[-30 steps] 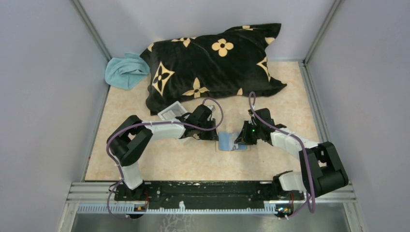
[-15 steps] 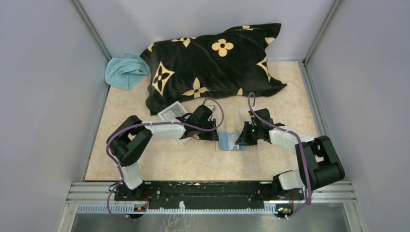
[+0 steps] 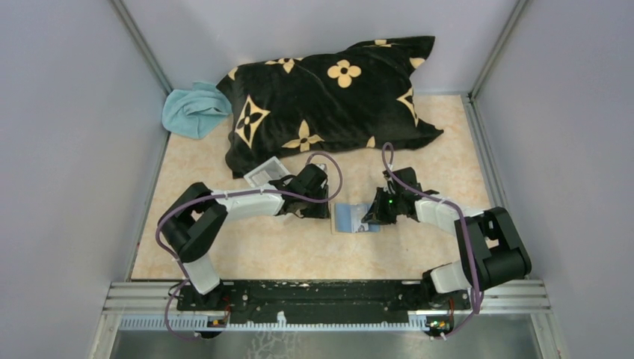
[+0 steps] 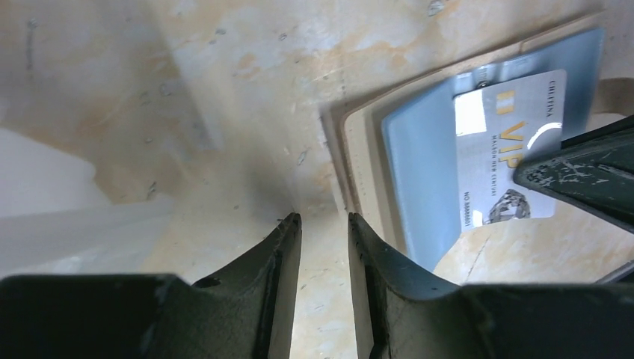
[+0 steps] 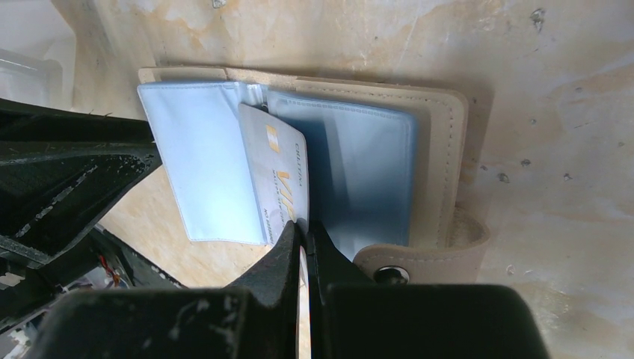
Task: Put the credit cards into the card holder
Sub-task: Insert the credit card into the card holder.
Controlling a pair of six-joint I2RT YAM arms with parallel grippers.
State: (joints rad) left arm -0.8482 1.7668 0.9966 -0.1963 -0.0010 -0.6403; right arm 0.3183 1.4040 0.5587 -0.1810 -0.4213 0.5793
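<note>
Here your right gripper (image 5: 303, 233), pinched on the card (image 5: 278, 176), holds it edge-on over the open wallet (image 5: 441, 142), long axis toward the pockets; left gripper (image 4: 323, 224) narrow, empty.

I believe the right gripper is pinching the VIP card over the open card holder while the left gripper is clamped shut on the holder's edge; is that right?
Not quite. The left gripper is not clamped on anything: the left wrist view shows a gap of bare table between its fingers, beside the card holder. The rest holds: in the right wrist view the right gripper pinches the VIP card over the open holder.
</note>
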